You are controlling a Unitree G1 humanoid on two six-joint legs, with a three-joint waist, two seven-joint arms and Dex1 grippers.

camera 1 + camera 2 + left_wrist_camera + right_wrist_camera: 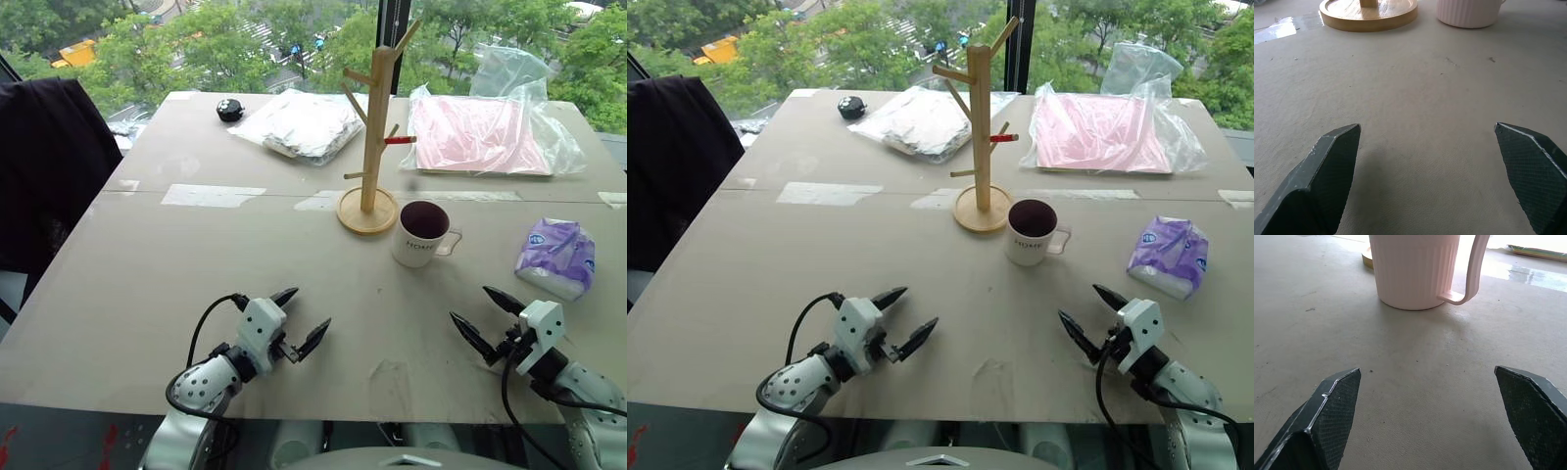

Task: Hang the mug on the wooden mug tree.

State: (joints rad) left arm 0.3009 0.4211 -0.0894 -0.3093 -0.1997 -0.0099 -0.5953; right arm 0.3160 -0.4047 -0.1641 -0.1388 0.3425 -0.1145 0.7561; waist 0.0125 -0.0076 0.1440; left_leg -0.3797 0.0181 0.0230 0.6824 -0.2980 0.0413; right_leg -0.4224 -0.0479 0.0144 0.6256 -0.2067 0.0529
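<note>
Both tools open and empty, low over the counter's near edge.

Right tool [487, 318] nearer the mug [421, 233]: upright ahead toward the counter's middle, handle turned to the right, just beside the mug tree [371, 132] base. Left tool [302, 320] farther, aimed across toward the same spot.

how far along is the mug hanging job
Nothing looks done yet: the mug stands upright on the table beside the wooden mug tree, whose pegs are bare. Nothing is in hand: the left hand and right hand are both open, short of the mug. Left: grasp, lift and hook its handle on a peg.
</note>
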